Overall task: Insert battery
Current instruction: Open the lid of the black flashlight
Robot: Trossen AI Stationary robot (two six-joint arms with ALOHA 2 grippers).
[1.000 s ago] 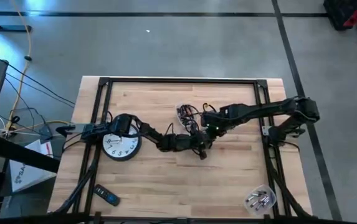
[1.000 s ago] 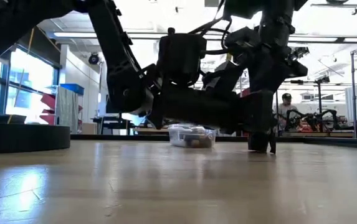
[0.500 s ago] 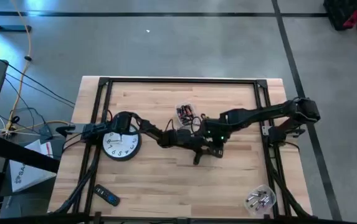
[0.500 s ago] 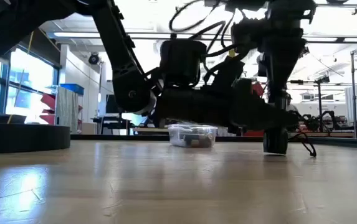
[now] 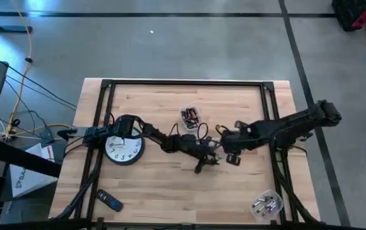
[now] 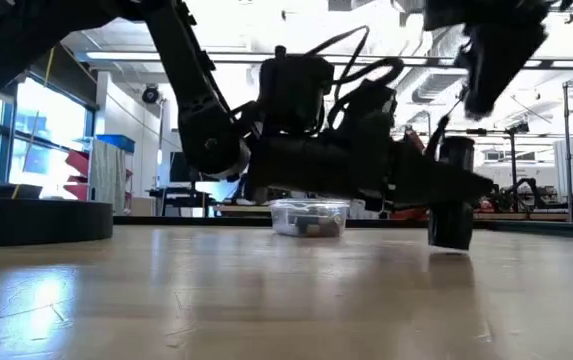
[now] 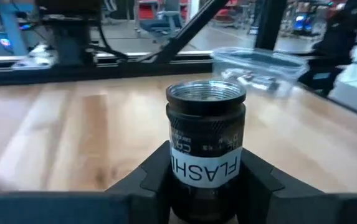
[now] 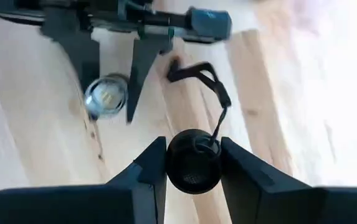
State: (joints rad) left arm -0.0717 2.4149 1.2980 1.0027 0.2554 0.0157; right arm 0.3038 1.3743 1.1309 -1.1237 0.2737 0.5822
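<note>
Wooden table (image 5: 157, 191), flashlight opened for its battery.
My left gripper (image 7: 204, 177) clamped the flashlight (image 7: 205, 142) upright, mouth exposed; my right gripper (image 8: 192, 163) pinched its cap (image 8: 192, 163) clear.

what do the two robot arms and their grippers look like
Both arms are dark, near black, built of jointed segments with loose black cables looping along them. The left gripper has two blocky matte black fingers with angled inner faces; the right gripper has the same wedge-shaped black fingers.
</note>
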